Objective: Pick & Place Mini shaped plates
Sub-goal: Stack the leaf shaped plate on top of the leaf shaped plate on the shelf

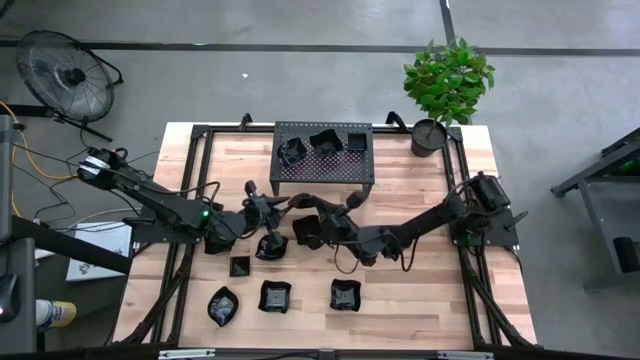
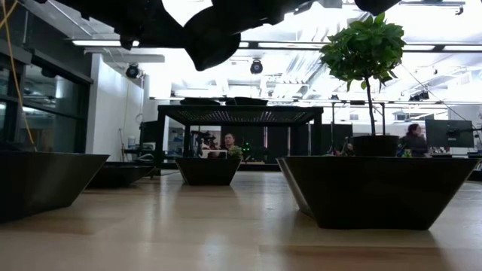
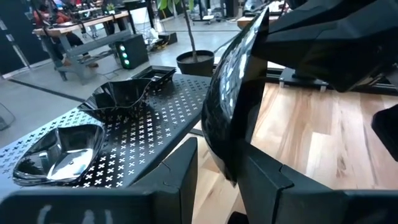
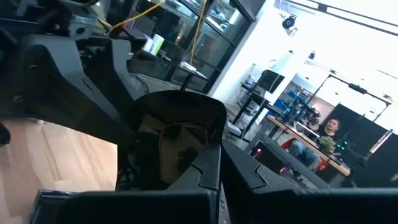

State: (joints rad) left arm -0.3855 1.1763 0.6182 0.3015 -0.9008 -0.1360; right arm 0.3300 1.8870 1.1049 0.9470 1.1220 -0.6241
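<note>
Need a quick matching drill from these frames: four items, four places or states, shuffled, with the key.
Items:
1. left gripper
2. right gripper
3. perforated rack
4. potted plant

Places or states:
A. at the table's far right corner
B. part open around a glossy black plate, held on edge
C. shut, raised over the table's middle
D. at the far edge's middle, carrying three black plates

Pairs: 1-B, 2-C, 3-D, 4-A

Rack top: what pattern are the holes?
Small cross-shaped cutouts in rows across the black rack; clearest in the left wrist view.
</note>
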